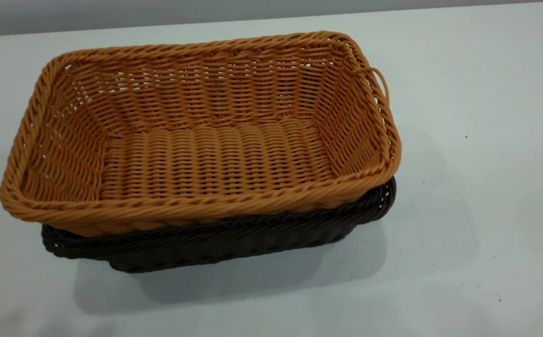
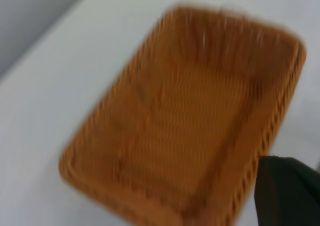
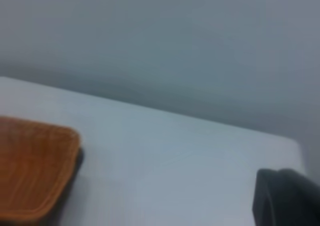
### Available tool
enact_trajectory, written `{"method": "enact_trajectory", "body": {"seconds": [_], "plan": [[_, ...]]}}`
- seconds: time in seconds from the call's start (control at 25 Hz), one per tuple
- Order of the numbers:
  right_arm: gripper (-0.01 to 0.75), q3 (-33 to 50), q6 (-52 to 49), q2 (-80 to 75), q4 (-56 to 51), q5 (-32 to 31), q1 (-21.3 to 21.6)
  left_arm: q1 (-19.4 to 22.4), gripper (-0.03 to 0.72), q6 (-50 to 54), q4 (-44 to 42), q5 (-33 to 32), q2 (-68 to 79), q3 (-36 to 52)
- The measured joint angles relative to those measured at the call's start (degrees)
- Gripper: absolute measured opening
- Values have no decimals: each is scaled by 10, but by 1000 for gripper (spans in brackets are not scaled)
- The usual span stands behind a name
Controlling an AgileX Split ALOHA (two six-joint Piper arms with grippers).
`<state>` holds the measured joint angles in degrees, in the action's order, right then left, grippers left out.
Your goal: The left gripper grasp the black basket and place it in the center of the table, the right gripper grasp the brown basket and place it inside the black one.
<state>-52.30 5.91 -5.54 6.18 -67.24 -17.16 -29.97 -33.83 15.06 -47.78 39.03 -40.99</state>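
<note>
The brown basket (image 1: 206,140) sits nested in the black basket (image 1: 234,241) on the table (image 1: 477,187), itself empty. Each wrist view shows only a dark gripper part, clear of the baskets; finger state cannot be told.

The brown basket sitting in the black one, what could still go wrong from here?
1. The brown basket sits high and skewed in the black basket, overhanging it toward the exterior view's left, so it may be only loosely seated and could rock if bumped.
2. A dark part hangs close by its rim in the left wrist view; a careless retreat could nudge the stack across the table.
</note>
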Motion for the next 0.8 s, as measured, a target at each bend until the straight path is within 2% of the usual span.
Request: {"method": "enact_trajectory", "body": {"seconds": [0.2,0.4,0.52,0.8], "plan": [[0,117,-26,56,-58,46,0,0,-1,27,-12,-60,0,0],[0,211,-36,55,-81,60,0,0,-1,39,-49,-78,-2,0],[0,239,-32,55,-81,72,0,0,-1,72,-56,-91,-16,9],[0,246,-32,55,-80,67,0,0,-1,138,-81,-120,-87,52]]}}
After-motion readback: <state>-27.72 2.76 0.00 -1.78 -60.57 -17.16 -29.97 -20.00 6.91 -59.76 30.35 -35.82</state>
